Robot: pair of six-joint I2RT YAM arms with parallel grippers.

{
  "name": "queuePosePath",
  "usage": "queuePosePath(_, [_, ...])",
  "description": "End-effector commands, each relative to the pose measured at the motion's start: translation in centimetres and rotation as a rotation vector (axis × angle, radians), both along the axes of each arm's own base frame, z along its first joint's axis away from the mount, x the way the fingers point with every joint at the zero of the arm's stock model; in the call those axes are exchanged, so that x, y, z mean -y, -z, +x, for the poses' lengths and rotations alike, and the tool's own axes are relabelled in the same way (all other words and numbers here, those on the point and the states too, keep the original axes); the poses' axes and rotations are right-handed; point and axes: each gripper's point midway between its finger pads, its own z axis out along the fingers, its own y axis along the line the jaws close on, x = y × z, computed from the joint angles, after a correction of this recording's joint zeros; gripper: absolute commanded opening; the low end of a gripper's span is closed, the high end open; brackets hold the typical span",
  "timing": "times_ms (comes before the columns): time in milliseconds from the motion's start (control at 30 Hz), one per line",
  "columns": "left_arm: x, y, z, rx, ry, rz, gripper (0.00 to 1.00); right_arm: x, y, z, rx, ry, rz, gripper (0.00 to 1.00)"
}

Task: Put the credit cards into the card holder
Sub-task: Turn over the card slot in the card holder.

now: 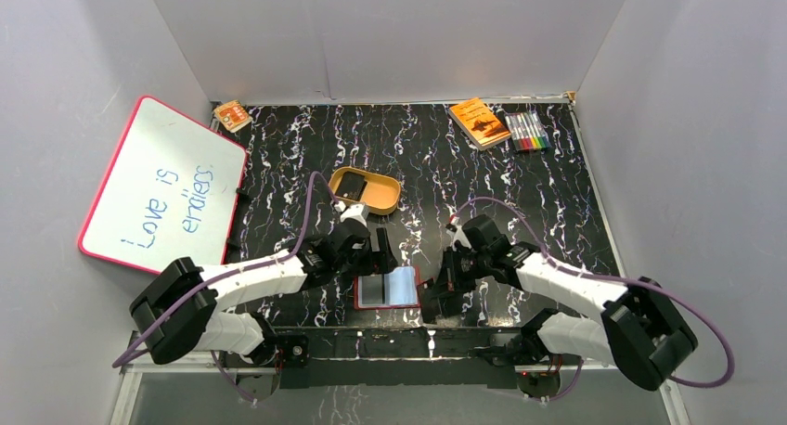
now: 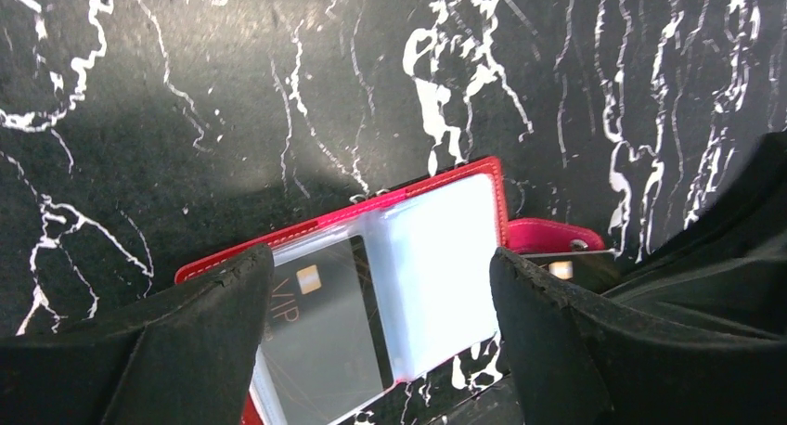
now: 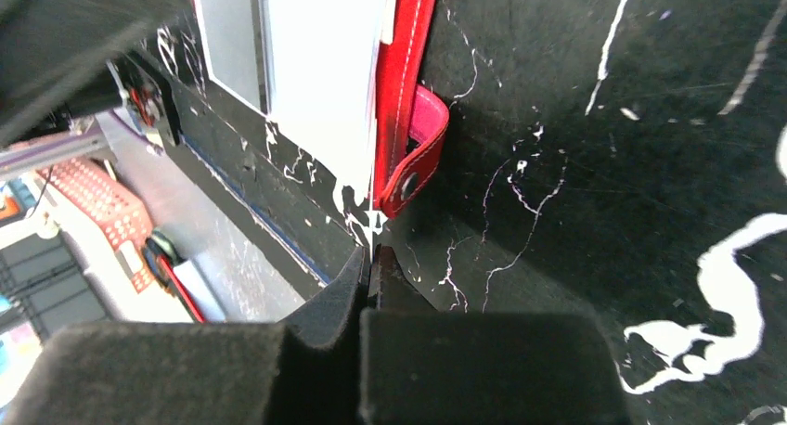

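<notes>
We see the red card holder (image 1: 388, 288) lying open on the black marbled desk (image 1: 483, 193), near its front edge and between the two hands. The left hand (image 2: 379, 263) hangs over it with its fingers (image 2: 213, 304) spread wide apart, one on either side of the clear pockets, gripping nothing. A black credit card (image 2: 320, 337) marked VIP sits inside the pocket on the left arm's side. The right hand (image 3: 371, 267) has its fingers pressed together on another black card, the tips just beside the holder's snap-button tab (image 3: 418, 156). Farther back stands a tan oval dish (image 1: 390, 196) with something dark in it, possibly another card. We cannot tell from overhead.
</notes>
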Motion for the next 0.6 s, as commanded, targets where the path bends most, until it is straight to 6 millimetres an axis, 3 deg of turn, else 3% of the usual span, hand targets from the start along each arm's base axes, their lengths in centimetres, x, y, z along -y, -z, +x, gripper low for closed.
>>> queuePosePath(0, [-0.4,1.0,-0.6,-0.029,-0.008,-0.005,0.82,0.0,-2.8,2.6,0.147,0.075,0.01,0.0])
queuePosePath(167, [-0.5,1.2,-0.6,-0.029,-0.011,-0.005,0.8,-0.4,-3.4,2.6,0.153,0.054,0.033,0.0])
queuePosePath(567, [-0.6,1.1,-0.6,-0.027,-0.015,-0.005,0.77,-1.8,-2.2,1.5,0.058,-0.026,0.084,0.0])
